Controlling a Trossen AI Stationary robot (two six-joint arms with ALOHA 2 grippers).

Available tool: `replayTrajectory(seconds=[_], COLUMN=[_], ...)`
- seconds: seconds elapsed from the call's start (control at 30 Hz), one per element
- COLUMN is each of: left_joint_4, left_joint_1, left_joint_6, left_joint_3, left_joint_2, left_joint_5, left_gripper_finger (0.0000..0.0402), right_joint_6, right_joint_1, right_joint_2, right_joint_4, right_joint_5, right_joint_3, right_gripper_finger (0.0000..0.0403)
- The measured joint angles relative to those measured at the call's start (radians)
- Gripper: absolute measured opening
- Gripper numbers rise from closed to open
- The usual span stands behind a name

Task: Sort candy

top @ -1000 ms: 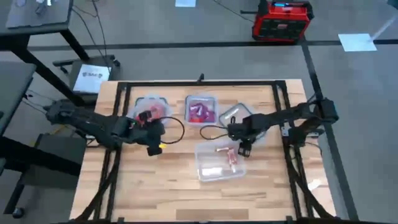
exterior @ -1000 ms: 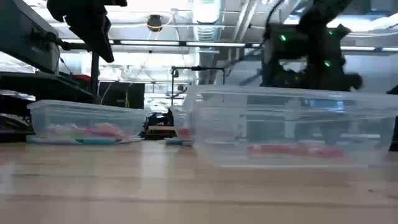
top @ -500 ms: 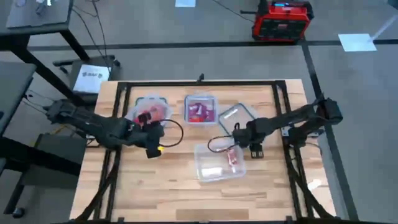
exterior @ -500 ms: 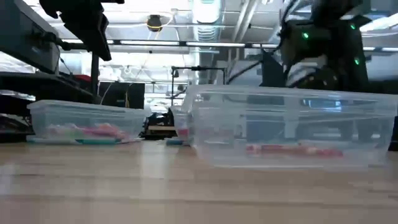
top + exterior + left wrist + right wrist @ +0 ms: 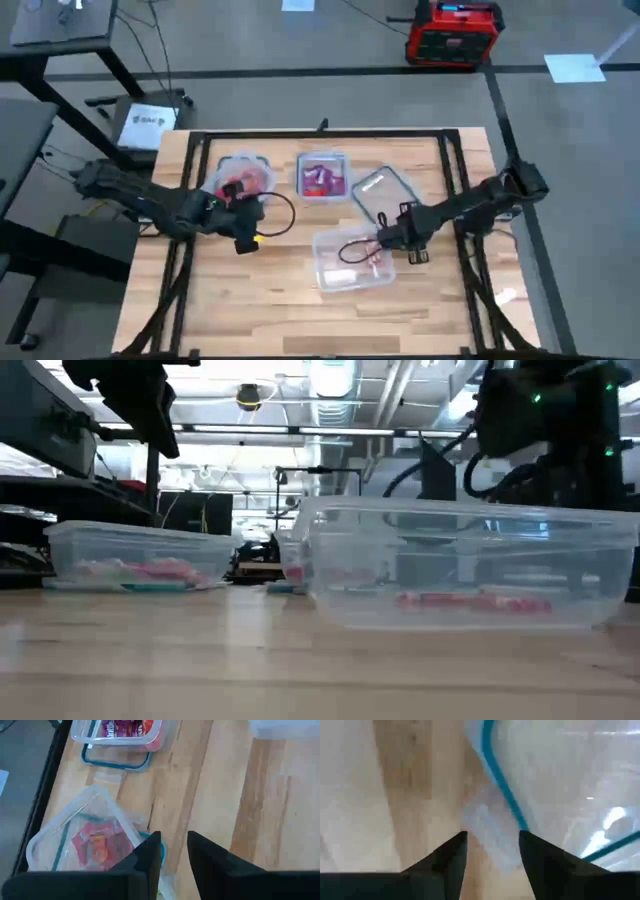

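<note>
Right then, from above I had the right hand (image 5: 398, 240) out over the far right corner of the near tub (image 5: 352, 262), the big clear one sitting closest to me on the wooden surface (image 5: 280, 300). Through its wrist camera the two dark fingers (image 5: 445, 857) stood apart with a narrow gap between them, nothing held, and I looked past them at a blue-rimmed clear lid (image 5: 520, 815) lying on the wood. In that near tub I could see a few pieces of red candy (image 5: 375, 260); from the level view they showed as a low red strip (image 5: 470, 601) along the tub floor.

Over on the other side, the left hand (image 5: 243, 215) hovered just beside the left tub (image 5: 243, 175), at its near edge. Its fingers (image 5: 150, 857) were set slightly apart too, a narrow slot, empty. Past them I saw that left tub holding red and pink candy (image 5: 97, 842), and further off the middle tub (image 5: 120, 732) with purple and magenta pieces inside.

From overhead, the middle tub (image 5: 322, 176) sat between the left tub and the clear lid lying at an angle on the right.
</note>
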Motion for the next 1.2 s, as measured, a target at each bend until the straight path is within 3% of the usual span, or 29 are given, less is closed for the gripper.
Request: replayTrajectory(seconds=[0.3, 0.47, 0.77, 0.9, 1.1, 1.2], left_joint_4=[0.001, -0.001, 0.000, 0.001, 0.000, 0.001], left_joint_1=[0.000, 0.000, 0.000, 0.000, 0.000, 0.000], left_joint_6=[0.000, 0.000, 0.010, 0.010, 0.009, 0.009], left_joint_3=[0.000, 0.000, 0.000, 0.000, 0.000, 0.000], left_joint_2=[0.000, 0.000, 0.000, 0.000, 0.000, 0.000], left_joint_5=[0.000, 0.000, 0.000, 0.000, 0.000, 0.000], left_gripper_finger=[0.0081, 0.0082, 0.0082, 0.0082, 0.0082, 0.0082], right_joint_6=[0.128, 0.268, 0.332, 0.333, 0.316, 0.290], right_joint_1=[0.069, 0.096, 0.131, 0.116, 0.078, 0.061], right_joint_2=[0.021, 0.073, 0.137, 0.138, 0.137, 0.136], right_joint_4=[0.101, 0.075, 0.065, 0.076, 0.080, 0.075], right_joint_5=[0.051, 0.177, 0.361, 0.403, 0.363, 0.352], right_joint_3=[-0.038, -0.056, -0.051, -0.060, -0.080, -0.081], right_gripper_finger=[0.0166, 0.0166, 0.0163, 0.0127, 0.0026, 0.0007])
